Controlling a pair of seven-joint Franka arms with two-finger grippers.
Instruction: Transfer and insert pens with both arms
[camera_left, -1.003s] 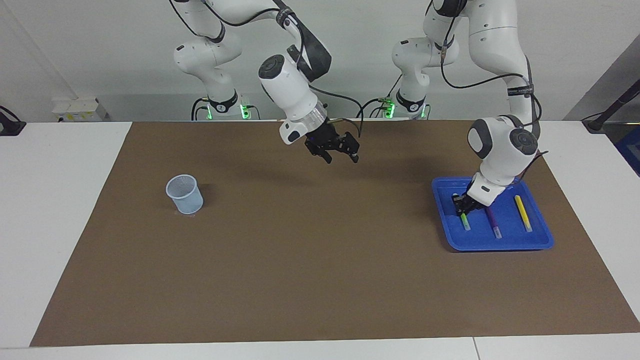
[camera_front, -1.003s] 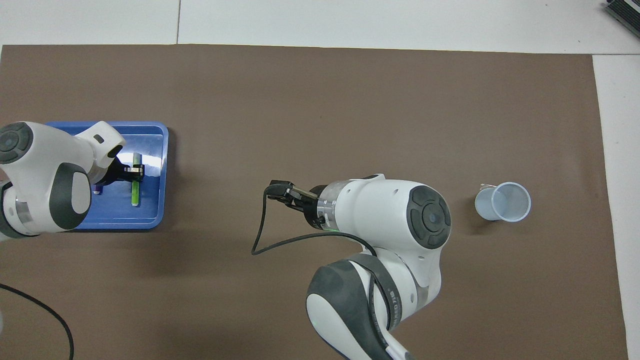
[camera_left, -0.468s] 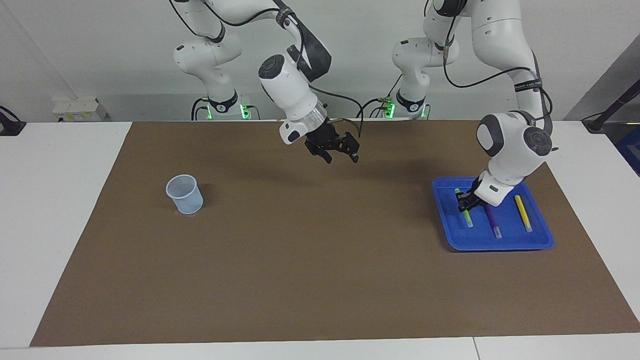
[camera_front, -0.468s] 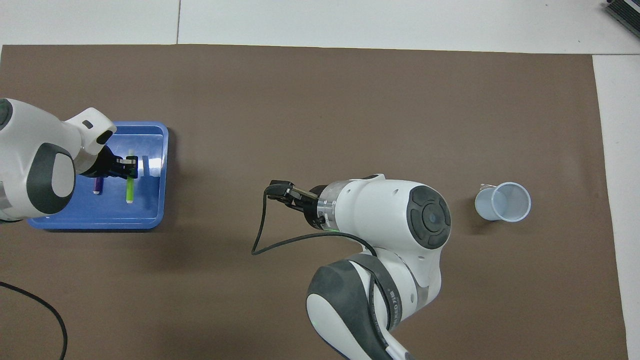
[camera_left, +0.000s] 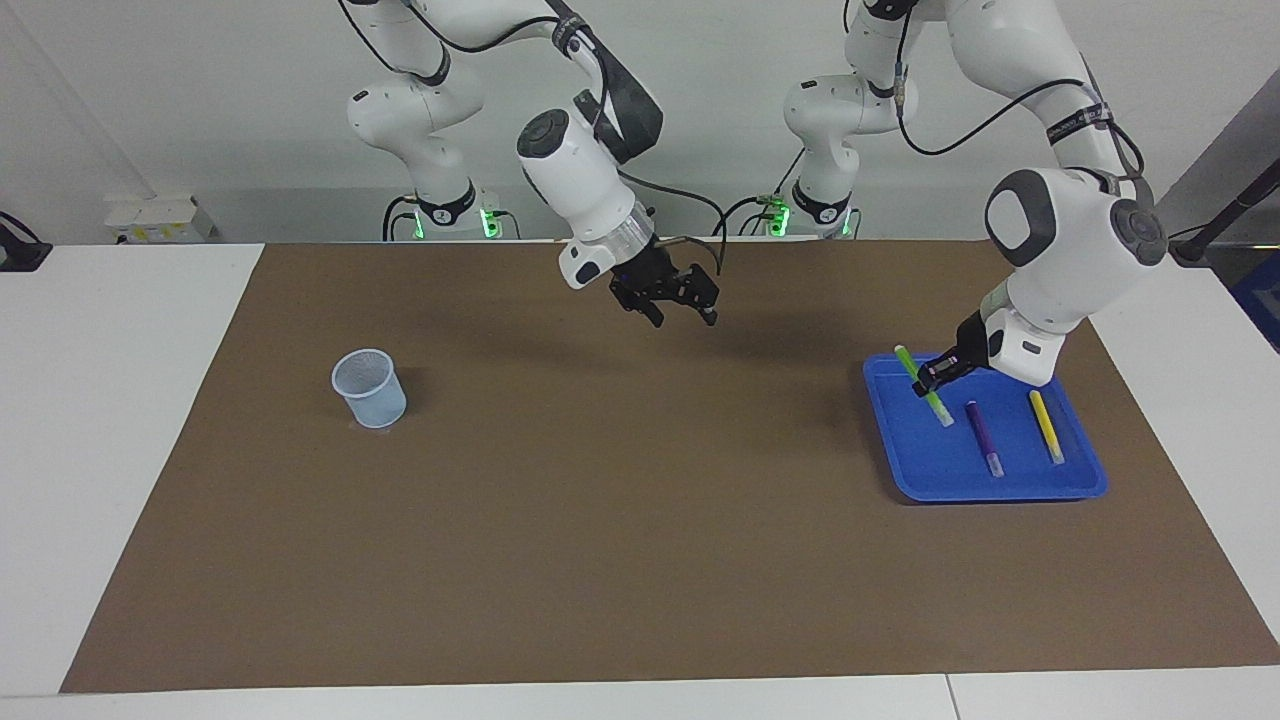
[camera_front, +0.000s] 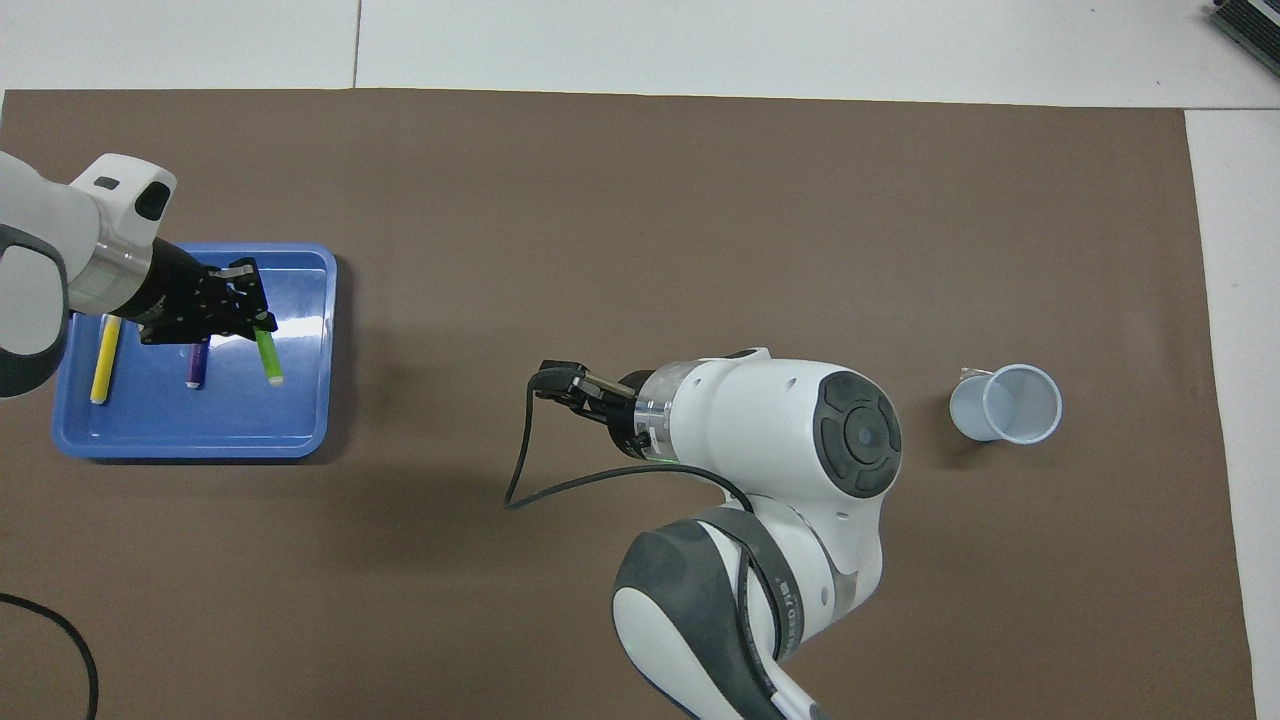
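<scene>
At the right of the facing view, the left gripper (camera_left: 935, 377) is clamped on the green pen (camera_left: 922, 385), holding it tilted above the blue tray (camera_left: 905, 478), cap end lowest and apparently clear of the tray floor. The purple pen (camera_left: 981, 437) and yellow pen (camera_left: 1046, 425) lie flat in the tray, 2 still to move. At upper centre, the right gripper (camera_left: 678, 300) waits over the brown mat (camera_left: 600, 520), fingers apart. The pale mesh cup (camera_left: 369, 388) stands at centre left, well apart from both. The grip looks near the middle of the pen, but it could still swivel or slip during the carry. A skewed pen would make the handover hard and could miss the cup's narrow mouth or tip the light cup over.
</scene>
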